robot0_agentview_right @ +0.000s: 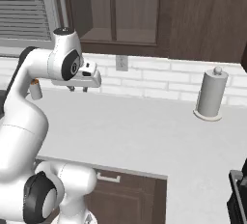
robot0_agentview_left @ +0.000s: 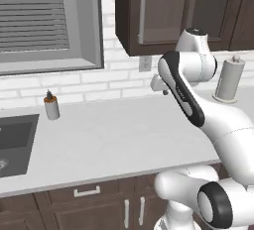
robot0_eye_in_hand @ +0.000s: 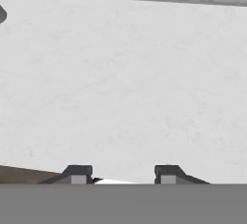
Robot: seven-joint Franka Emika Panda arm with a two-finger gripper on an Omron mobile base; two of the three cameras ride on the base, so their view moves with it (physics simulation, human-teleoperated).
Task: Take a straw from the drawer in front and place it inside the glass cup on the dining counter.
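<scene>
One hand high above worktop, fingers apart

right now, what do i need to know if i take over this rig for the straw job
Pincer: hangs above the white worktop, fingertips apart with nothing between them.
Drawer: shut, below the worktop edge, silver bar handle untouched.
Nearby: a sink at the left, a small soap dispenser by the wall, a paper towel holder at the right.
Done: nothing yet.
Left: bring the pincer down to the handle, pull the drawer open, take a straw, carry it to the glass cup on the dining counter and drop it in.
</scene>
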